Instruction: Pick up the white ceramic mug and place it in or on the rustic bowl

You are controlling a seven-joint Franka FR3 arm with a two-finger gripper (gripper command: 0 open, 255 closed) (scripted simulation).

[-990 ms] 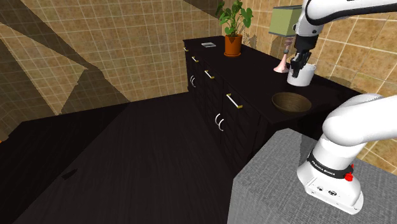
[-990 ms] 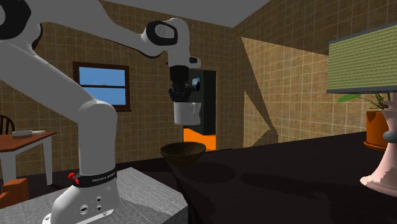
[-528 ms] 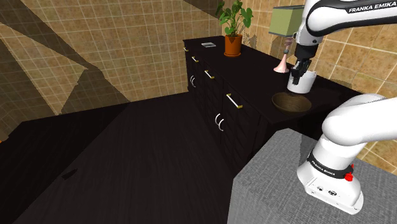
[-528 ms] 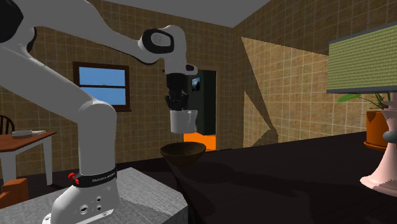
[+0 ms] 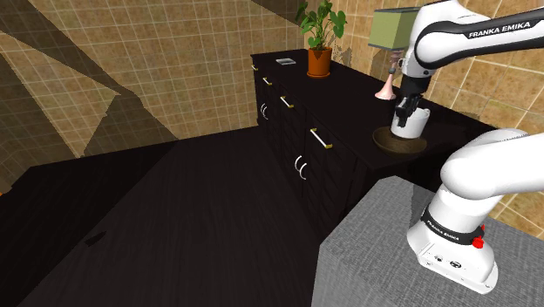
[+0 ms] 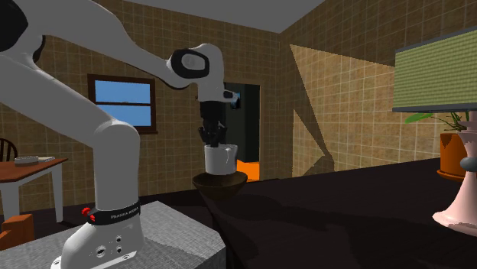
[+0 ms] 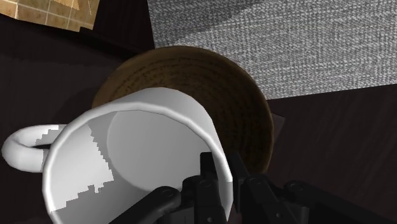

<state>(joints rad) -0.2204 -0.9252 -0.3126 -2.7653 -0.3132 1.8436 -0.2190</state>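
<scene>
The white mug [image 5: 410, 121] hangs upright with its base down in the dark brown bowl [image 5: 388, 142] on the black cabinet top. My gripper [image 5: 405, 108] is shut on the mug's rim, one finger inside and one outside. From the second exterior view the mug [image 6: 219, 159] sits low over the bowl [image 6: 220, 184], with the gripper [image 6: 215, 140] clamped on its top edge. The wrist view looks down into the mug [image 7: 133, 159], its handle [image 7: 25, 145] sticking out sideways, and the bowl [image 7: 248, 102] lies right beneath it.
A potted plant [image 5: 319, 35] in an orange pot, a pink-based lamp [image 5: 384, 90] and a small flat item [image 5: 285, 61] stand farther along the cabinet [image 5: 323, 113]. The grey stand [image 5: 375, 253] is close by the bowl. The lamp base [image 6: 461, 202] rises at the second exterior view's right.
The arm has lowered the mug from well above the bowl down into it, keeping its grip on the rim throughout.
</scene>
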